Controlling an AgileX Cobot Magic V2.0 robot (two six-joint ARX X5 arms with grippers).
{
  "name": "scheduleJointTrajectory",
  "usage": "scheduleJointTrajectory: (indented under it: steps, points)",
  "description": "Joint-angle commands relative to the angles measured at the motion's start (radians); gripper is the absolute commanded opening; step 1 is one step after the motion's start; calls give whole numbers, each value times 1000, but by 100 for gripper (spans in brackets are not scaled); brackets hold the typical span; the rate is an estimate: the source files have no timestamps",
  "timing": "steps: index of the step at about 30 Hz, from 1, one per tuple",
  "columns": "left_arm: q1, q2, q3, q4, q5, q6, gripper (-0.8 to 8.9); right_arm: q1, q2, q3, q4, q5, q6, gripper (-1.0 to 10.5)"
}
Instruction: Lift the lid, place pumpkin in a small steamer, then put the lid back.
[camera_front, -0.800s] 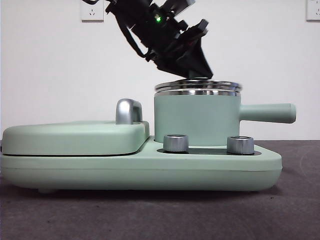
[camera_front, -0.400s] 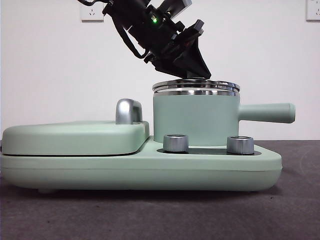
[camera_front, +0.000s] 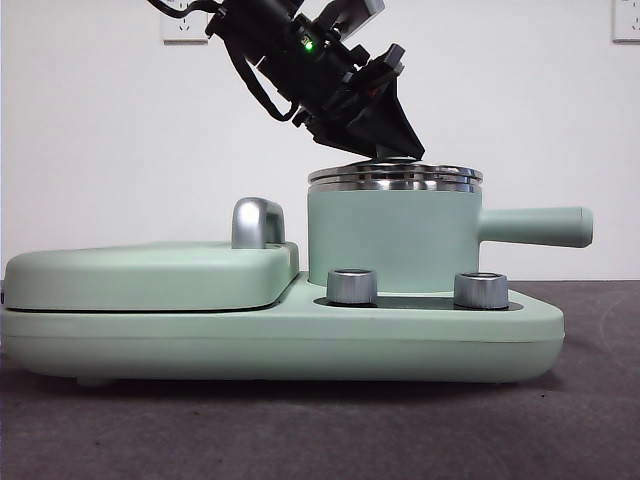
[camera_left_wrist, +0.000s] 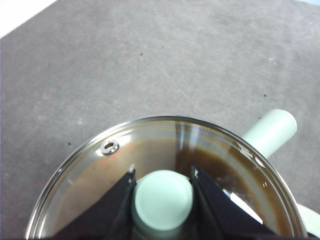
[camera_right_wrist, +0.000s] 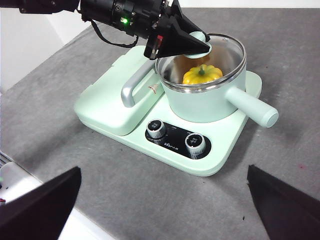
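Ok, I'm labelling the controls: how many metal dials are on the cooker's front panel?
2. One dial sits nearer the griddle cover; the other dial sits below the small steamer, toward its handle side. None look hidden.

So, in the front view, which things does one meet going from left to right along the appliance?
Flat mint-green griddle cover → curved chrome handle → mint-green cylindrical steamer pot under its steel-rimmed glass lid → straight mint-green side handle.

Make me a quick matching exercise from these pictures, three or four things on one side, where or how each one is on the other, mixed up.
Things:
1. pumpkin
2. lid
3. left claw
4. right claw

States:
A. open, away from the cooker
B. inside the small steamer
C. shut on the lid's knob
D. resting on the small steamer's rim

Pairs: 1-B, 2-D, 3-C, 4-A
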Motion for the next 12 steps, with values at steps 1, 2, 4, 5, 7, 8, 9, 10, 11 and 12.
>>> scheduleJointTrajectory:
  steps: [1, 2, 4, 5, 7, 8, 9, 10, 11, 12]
  points:
    - [-8, 32, 21, 1, 13, 58, 15, 7, 2, 7, 10, 0, 16, 529]
    - [-8, 32, 21, 1, 13, 65, 15, 7, 2, 7, 10, 0, 16, 529]
    - [-8, 32, 21, 0, 23, 77, 15, 7, 2, 7, 10, 0, 16, 529]
    - [-8, 32, 21, 0, 44, 82, 15, 7, 2, 7, 10, 0, 16, 529]
    - [-7, 32, 21, -3, 72, 82, 15, 7, 2, 7, 10, 0, 17, 529]
    - [-6, 32, 21, -5, 74, 81, 15, 7, 2, 7, 10, 0, 17, 529]
    - [-5, 32, 21, -11, 74, 81, 15, 7, 2, 7, 10, 0, 17, 528]
    - [-5, 32, 21, -21, 74, 81, 15, 7, 2, 7, 10, 0, 17, 529]
    - [-4, 32, 21, -27, 74, 81, 15, 7, 2, 7, 10, 0, 17, 529]
    - [-3, 32, 21, -34, 74, 80, 16, 7, 2, 7, 10, 0, 17, 529]
